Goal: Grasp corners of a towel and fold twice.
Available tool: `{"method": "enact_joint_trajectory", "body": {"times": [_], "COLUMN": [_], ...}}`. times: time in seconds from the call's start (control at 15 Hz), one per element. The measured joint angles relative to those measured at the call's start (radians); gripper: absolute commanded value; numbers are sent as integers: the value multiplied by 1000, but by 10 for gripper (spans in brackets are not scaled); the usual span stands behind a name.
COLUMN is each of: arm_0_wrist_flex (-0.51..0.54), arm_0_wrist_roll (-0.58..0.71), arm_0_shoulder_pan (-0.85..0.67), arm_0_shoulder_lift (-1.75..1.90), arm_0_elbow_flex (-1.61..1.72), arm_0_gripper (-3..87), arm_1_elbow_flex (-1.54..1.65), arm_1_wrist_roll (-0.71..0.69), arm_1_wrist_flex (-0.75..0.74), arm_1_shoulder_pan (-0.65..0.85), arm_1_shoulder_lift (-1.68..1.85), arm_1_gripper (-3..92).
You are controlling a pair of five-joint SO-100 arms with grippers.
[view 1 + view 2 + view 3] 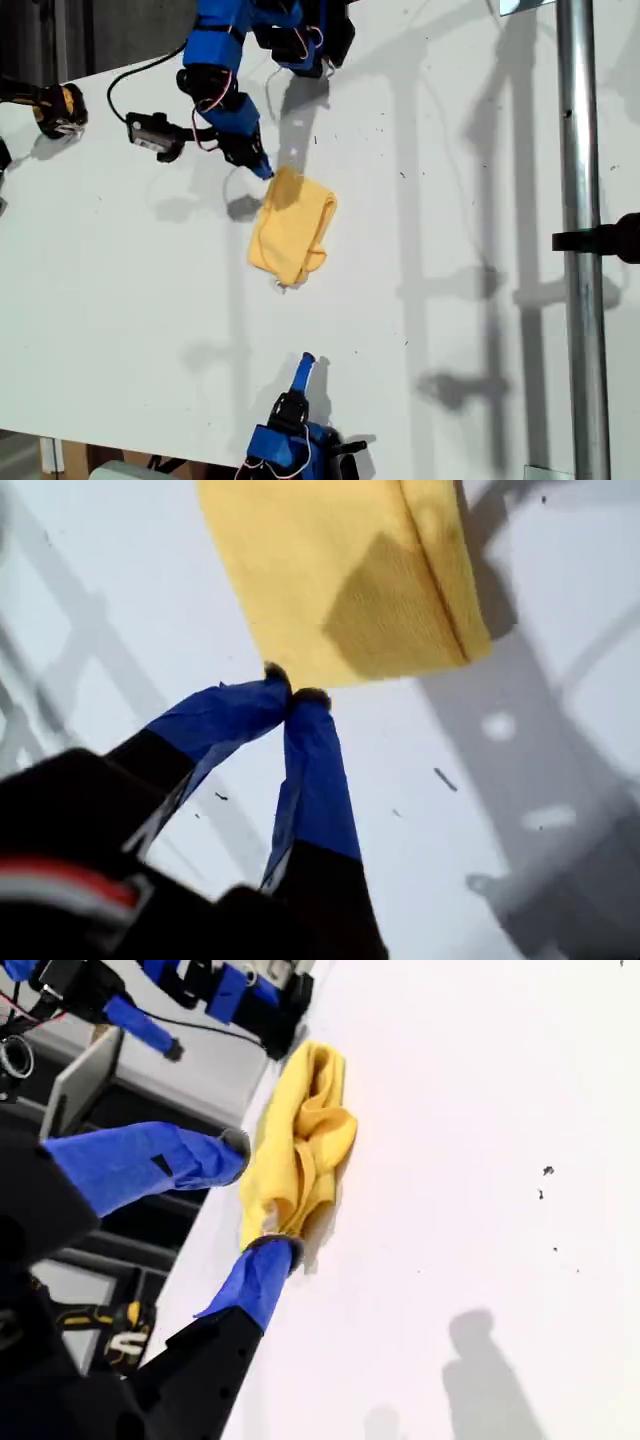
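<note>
The towel (291, 230) lies folded into a thick bundle near the middle of the white desk (120, 300), one side rolled over itself. My first end effector (290, 695) sits at the towel's edge nearer the top of the exterior view, fingertips pressed together; whether they pinch any cloth is hard to tell. My second end effector (255, 1195) stands apart from the towel toward the exterior view's bottom, its fingers about half open, holding nothing
</note>
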Motion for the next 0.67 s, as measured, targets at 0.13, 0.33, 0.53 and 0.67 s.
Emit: {"method": "enact_joint_trajectory", "body": {"times": [0.13, 0.33, 0.53, 0.67], "arm_0_wrist_flex": [0, -34, -55, -54], "arm_0_wrist_roll": [-26, -71, -153, -270], "arm_0_shoulder_pan": [0, -3, -3, -5], "arm_0_shoulder_lift": [0, 0, 0, 0], "arm_0_elbow_flex": [38, 104, 149, 158], "arm_0_gripper": [170, 157, 126, 126], "arm_1_elbow_flex": [295, 693, 891, 919], "arm_1_wrist_roll": [121, 304, 417, 451], "arm_1_wrist_flex": [-5, -2, 117, 140], "arm_1_shoulder_pan": [-51, -155, -166, -169], "arm_1_shoulder_lift": [284, 750, 1051, 1075], "arm_1_gripper": [-1, -1, 4, 100]}}
